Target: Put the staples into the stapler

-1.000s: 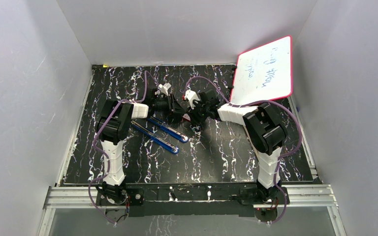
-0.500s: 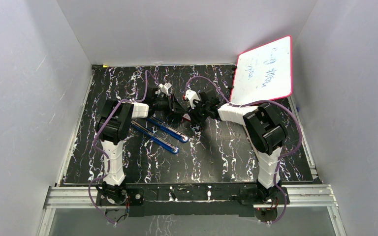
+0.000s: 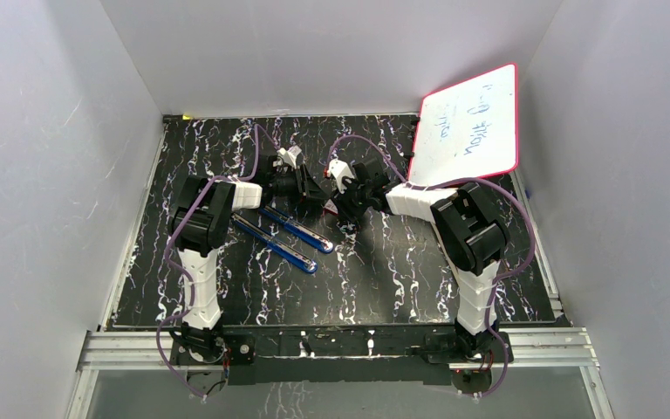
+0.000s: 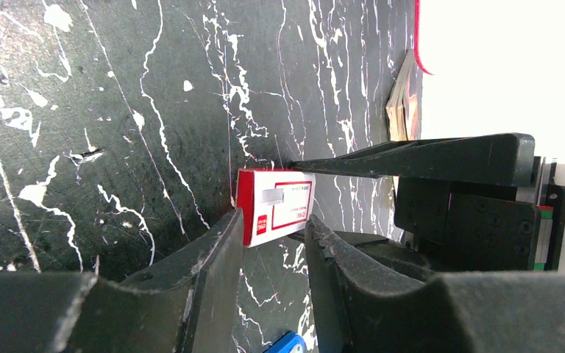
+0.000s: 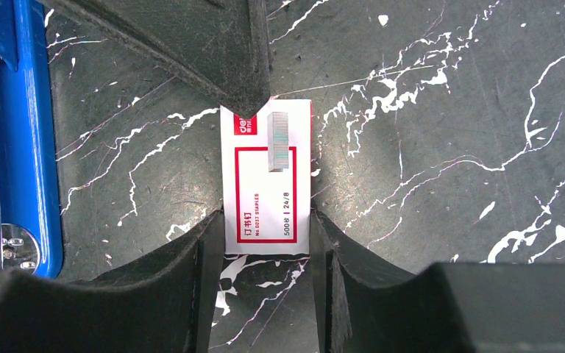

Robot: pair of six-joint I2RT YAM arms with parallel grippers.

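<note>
1. Far left, the stapler (image 3: 295, 230) lies opened out on the tabletop (image 3: 401, 279), its blue halves apart from the box and, as I judge it, not yet loaded.
2. My left gripper (image 4: 274, 224) hangs low at the end of the red-and-white box (image 5: 266, 198), jaws partly apart and holding nothing. One fingertip sits just beside the staples; whether it touches the box I cannot tell.
3. Centre, the staples (image 5: 278, 141), a short silvery strip, lie on top of the box, in neither gripper.
4. Right, my right gripper (image 5: 266, 219) is closed on the box's long sides, steadying it on the tabletop.
5. Against a second ago the overhead view shows hardly any difference. My left wrist has edged slightly to the left, while the right arm and stapler have stayed put. I judge I am only lining up to pick the strip.
</note>
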